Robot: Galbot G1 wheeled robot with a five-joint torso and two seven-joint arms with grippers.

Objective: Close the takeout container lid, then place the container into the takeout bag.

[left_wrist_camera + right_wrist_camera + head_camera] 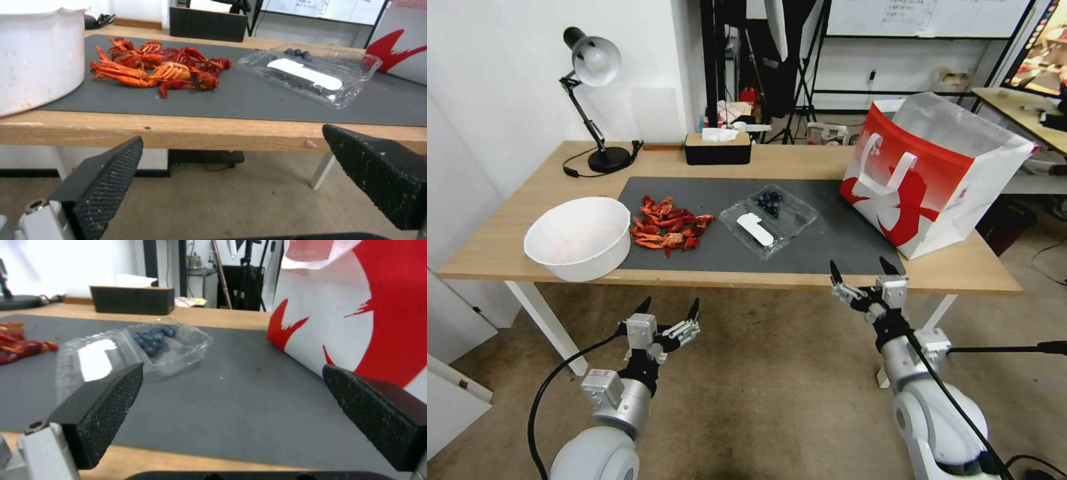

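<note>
Takeout container [768,220] seen lying open on grey mat, mid-surface, lid [752,231] flat toward robot, takeout bag [928,175] to right. Left hand [668,313] and right hand [860,269] held spread, empty, in front of surface edge. Lid best lifted by free edge, folded over blueberries [769,201], pressed lightly.

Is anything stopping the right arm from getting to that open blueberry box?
Probably not. The right end effector hangs open at the table's front edge, and only bare grey mat lies between it and the takeout container. The takeout bag stands off to the side.
</note>
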